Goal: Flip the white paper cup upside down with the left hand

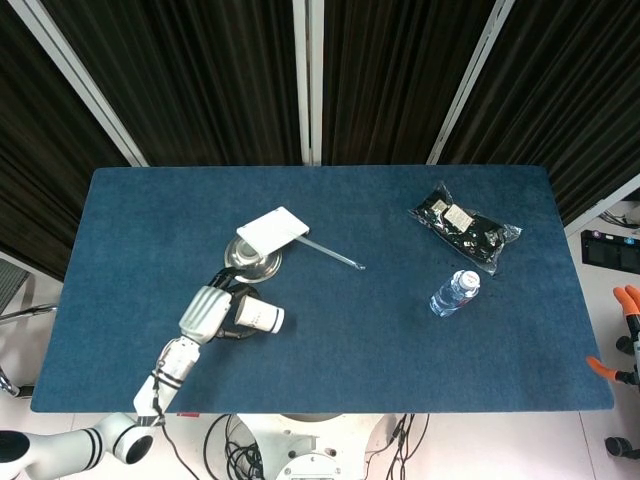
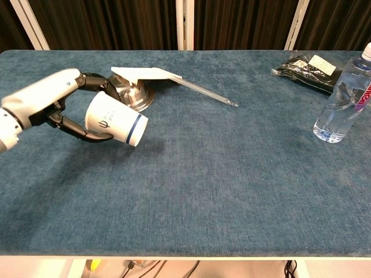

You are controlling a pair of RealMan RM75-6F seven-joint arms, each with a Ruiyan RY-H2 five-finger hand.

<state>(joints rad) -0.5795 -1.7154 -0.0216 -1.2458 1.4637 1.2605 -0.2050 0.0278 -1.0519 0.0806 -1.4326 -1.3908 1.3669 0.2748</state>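
So your left hand (image 2: 49, 107) has its fingers wrapped around the white paper cup (image 2: 116, 119), which is tipped over on its side in the air above the blue table (image 2: 232, 174), banded end pointing right and a bit toward the near edge. In the head view the cup (image 1: 259, 316) sits just near-side of the metal bowl (image 1: 252, 258), which has a white card (image 1: 272, 229) lying across its top and a thin rod (image 1: 330, 254) running off to the right. Far right you've got a water bottle (image 1: 454, 292) and a black packet (image 1: 465, 227). Your right hand is just showing at the far right edge of the head view.
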